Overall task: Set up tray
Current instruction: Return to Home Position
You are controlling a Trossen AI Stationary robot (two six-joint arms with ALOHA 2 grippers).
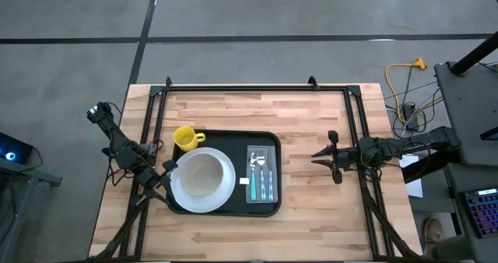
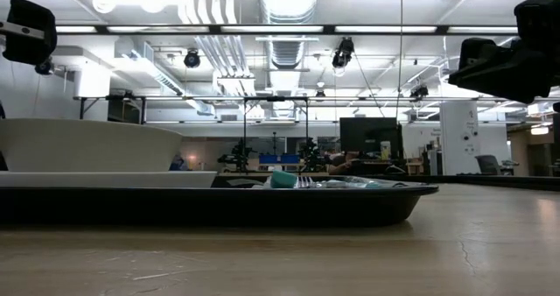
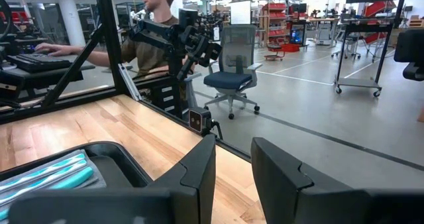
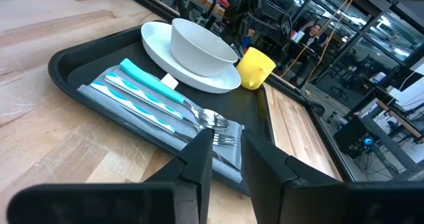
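Observation:
The black tray (image 1: 233, 142) lies flat in the middle of the table. On it a white plate (image 1: 224, 191) carries a white bowl (image 1: 201, 173). A yellow cup (image 1: 185, 138) stands at the tray's far left corner, and teal-handled cutlery (image 1: 262, 177) lies on a grey napkin at its right side. My left gripper (image 1: 165, 173) hovers at the tray's left edge beside the plate, open by a narrow gap (image 3: 233, 164). My right gripper (image 1: 315, 155) hangs over bare wood right of the tray, pointing at it, fingers slightly apart (image 4: 226, 154).
A black metal frame (image 1: 233, 87) runs along the table's far edge and down both sides. Bare wood lies between the tray and the right gripper and along the near edge. A person (image 3: 152, 25) sits at a keyboard beyond the table, near an office chair (image 3: 232, 71).

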